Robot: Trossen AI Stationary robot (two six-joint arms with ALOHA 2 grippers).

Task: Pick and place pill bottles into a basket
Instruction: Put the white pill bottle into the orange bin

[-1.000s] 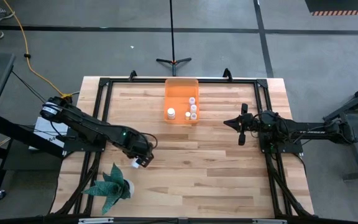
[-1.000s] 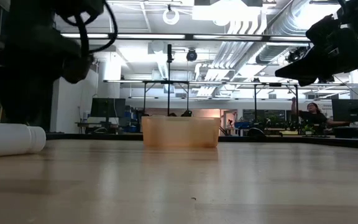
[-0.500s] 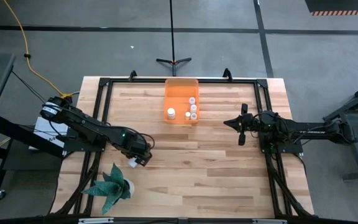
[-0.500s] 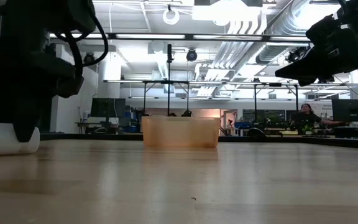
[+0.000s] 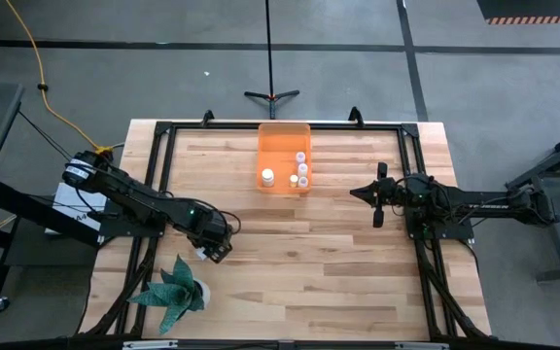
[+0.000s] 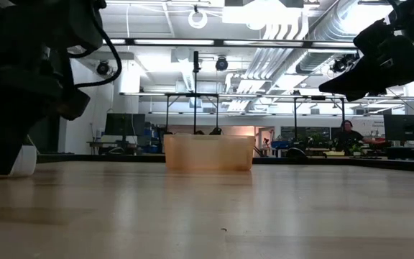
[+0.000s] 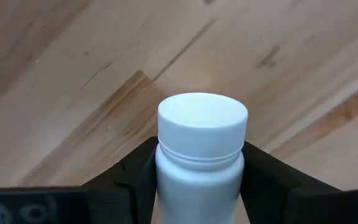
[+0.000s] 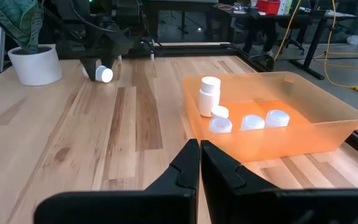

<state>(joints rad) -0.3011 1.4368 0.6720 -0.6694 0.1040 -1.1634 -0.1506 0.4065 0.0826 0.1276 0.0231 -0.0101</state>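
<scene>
Overhead strip lights and silver ducts fill the workshop behind the pale wooden plank tabletop [image 5: 299, 243], which sits in a black metal frame on a grey floor.

Toward the far edge of the tabletop stands the translucent orange rectangular plastic bin [image 5: 278, 146] [image 6: 208, 152] [image 8: 316, 121]. Five small white capped pill bottles [image 5: 300, 170] [image 8: 247, 121] are already inside it: one stands upright [image 8: 209, 95], and the other four show mainly their round caps from the right wrist view.

The left claw [image 5: 212, 249] [image 7: 199, 180] is down at the tabletop near the front left, its two dark fingers [image 7: 135, 171] pressed against either side of one more white pill bottle [image 7: 201, 149] [image 8: 103, 74], which lies on its side on the wood. From the low view this bottle [image 6: 20, 160] peeks out beside the dark mass of the arm.

Just beside that spot, nearer the front edge, sits a green spiky plant in a white pot [image 5: 175, 289] [image 8: 35, 65].

The right claw [image 5: 378, 207] [image 8: 200, 163] hangs above the tabletop on the right side, well apart from the bin, with its fingers closed together on nothing.
</scene>
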